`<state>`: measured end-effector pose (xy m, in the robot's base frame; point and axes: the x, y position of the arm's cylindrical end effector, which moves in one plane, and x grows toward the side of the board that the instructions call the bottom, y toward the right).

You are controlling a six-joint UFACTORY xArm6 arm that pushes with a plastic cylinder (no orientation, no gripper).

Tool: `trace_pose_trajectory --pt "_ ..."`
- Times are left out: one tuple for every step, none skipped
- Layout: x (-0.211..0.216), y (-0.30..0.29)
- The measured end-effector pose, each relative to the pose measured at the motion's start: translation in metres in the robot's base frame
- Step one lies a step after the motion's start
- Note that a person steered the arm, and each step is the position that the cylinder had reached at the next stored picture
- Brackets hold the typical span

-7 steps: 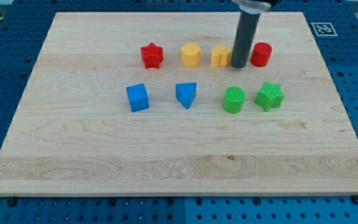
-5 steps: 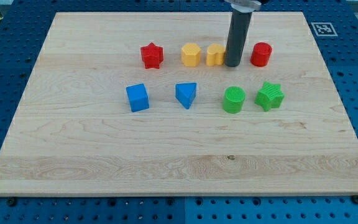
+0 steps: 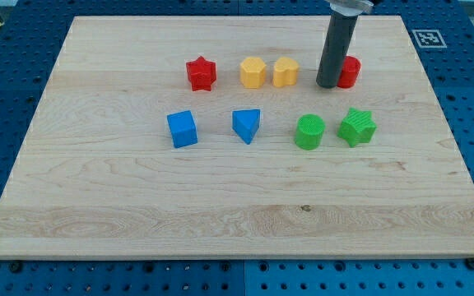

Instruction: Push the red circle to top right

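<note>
The red circle (image 3: pixel 350 72) sits in the upper right part of the wooden board (image 3: pixel 122 205). My tip (image 3: pixel 329 85) stands right against its left side and hides its left edge. The rod rises from there to the view's top. The yellow heart-like block (image 3: pixel 285 72) lies a short way to the left of my tip, apart from it.
A yellow hexagon (image 3: pixel 253 72) and a red star (image 3: pixel 201 73) lie in the same row to the left. Below are a blue cube (image 3: pixel 182 129), a blue triangle (image 3: pixel 246 125), a green circle (image 3: pixel 309 131) and a green star (image 3: pixel 357 127).
My tip moved left against the yellow heart-like block, nudging it left, then swung right to the red circle's left side. The red circle has not visibly moved.
</note>
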<state>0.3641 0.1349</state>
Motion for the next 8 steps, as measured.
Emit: trace_pose_trajectory --pt "0.016 0.000" --pt "0.005 0.011" --pt "-0.005 0.034" --pt "-0.007 0.058" --pt "-0.021 0.061" --pt "-0.035 0.057" --pt "-0.049 0.052" --pt "-0.058 0.048"
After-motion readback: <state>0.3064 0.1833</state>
